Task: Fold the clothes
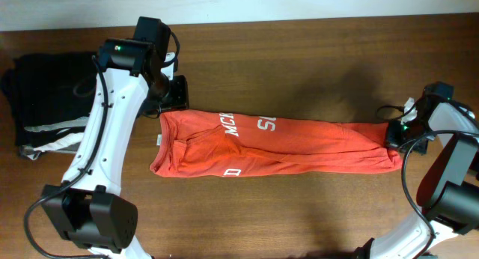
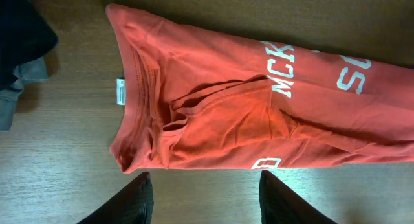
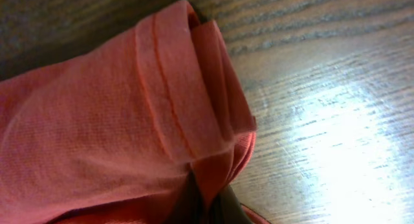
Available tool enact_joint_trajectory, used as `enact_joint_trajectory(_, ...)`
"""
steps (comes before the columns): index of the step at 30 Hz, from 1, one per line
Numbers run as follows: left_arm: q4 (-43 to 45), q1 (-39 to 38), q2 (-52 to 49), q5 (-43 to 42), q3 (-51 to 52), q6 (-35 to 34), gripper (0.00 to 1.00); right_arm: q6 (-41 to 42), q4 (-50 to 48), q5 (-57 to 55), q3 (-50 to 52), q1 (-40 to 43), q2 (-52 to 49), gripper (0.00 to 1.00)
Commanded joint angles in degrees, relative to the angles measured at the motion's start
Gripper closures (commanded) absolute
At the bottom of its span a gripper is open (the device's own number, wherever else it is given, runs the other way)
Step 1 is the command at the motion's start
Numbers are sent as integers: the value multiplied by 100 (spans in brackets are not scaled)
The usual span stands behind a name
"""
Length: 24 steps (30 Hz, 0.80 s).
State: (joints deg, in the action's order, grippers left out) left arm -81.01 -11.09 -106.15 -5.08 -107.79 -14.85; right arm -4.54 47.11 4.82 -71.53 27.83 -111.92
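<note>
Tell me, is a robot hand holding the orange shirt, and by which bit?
The right gripper seems to pinch the shirt at its hem end. The left gripper is open near the collar end, holding nothing.

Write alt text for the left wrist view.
An orange-red T-shirt, folded lengthwise, lies on a wooden table, white label at its collar end. The left pincer hangs open near its lower edge; dark clothes sit top left.
</note>
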Motion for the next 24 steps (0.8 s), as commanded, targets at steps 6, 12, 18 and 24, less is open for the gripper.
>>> enact_joint_trajectory(6,20,26,22,404,11,-74,48,24,372,498,-743,758,-190,96)
enact_joint_trajectory(12,146,26,181,402,11,-74,49,-17,778,702,-1423,1276,-190,96)
enact_joint_trajectory(18,190,37,514,404,11,-74,49,-107,1541,730,-2398,1325,-190,96)
enact_joint_trajectory(24,199,44,748,549,11,-72,48,-470,2371,1353,-3143,1110,-179,96)
